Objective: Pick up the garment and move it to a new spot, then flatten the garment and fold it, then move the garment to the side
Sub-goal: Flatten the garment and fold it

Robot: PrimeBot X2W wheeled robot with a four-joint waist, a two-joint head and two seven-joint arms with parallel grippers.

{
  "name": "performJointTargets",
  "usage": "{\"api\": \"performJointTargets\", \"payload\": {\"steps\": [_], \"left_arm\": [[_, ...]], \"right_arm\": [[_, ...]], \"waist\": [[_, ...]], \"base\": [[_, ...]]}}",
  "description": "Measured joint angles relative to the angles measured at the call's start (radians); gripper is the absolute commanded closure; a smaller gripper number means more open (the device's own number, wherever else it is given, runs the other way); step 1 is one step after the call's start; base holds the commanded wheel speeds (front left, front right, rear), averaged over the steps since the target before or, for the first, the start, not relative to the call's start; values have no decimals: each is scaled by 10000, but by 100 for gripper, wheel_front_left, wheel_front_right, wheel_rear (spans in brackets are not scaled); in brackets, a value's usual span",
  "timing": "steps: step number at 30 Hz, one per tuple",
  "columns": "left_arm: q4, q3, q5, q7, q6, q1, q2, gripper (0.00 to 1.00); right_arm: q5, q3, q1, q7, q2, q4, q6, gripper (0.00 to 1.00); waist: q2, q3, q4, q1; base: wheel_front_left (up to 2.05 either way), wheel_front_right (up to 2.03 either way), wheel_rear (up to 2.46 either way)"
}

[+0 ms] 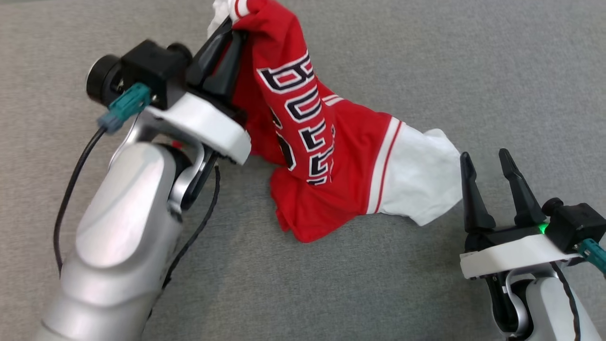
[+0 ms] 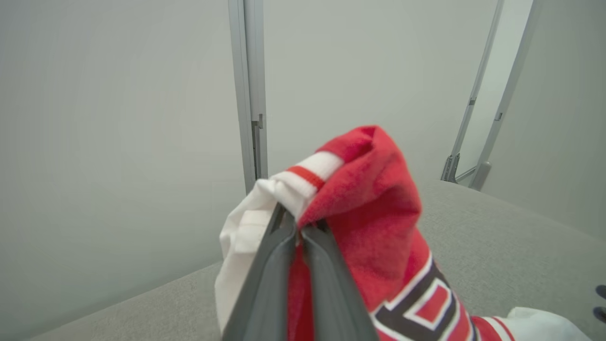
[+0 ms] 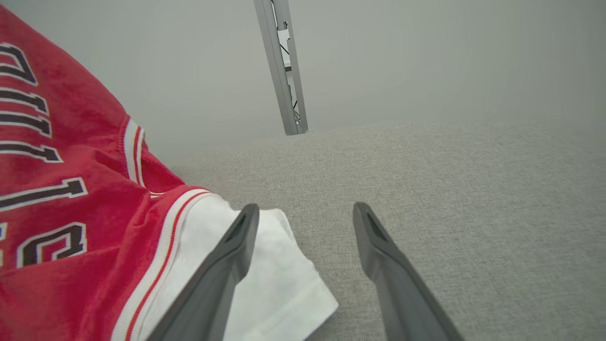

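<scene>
Left gripper [image 1: 231, 29]: clamped tight on a bunched edge of the garment [image 1: 331, 180], lifted at far left yet trailing onto the grey surface [image 1: 473, 71]. Right gripper [image 1: 485, 158]: spread wide, empty, just beside its white end, near right. Judged mid pick-up; left to do: relocating, flattening, folding, setting aside.

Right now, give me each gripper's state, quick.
Left gripper: closed on the garment, holding one end up.
Right gripper: open, holding nothing.
</scene>
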Motion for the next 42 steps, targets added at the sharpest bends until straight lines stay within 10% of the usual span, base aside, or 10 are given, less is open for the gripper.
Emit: {"api": "performJointTargets", "payload": {"steps": [7,9,17,42], "left_arm": [[3421,-176,-56,-671,-270,-1364,-487,89],[4136,-268,-188,-849,-378,-1546,-617,0],[4849,-859,-316,-1975,-556,-1252,-922,0],[-12,1446,-157,-2585,1532,5070,334,0]], "right_arm": [[148,127,-242,-180,0,142,0,0],[150,100,-243,-236,2,203,0,0],[-56,-79,-267,-253,6,291,0,0],[-731,-257,593,232,-38,228,0,0]], "waist": [[0,597,-480,0],[0,696,-535,-1],[0,584,-129,0],[0,-1636,959,0]], "base": [[0,0,0],[0,0,0],[0,0,0],[0,0,0]]}}
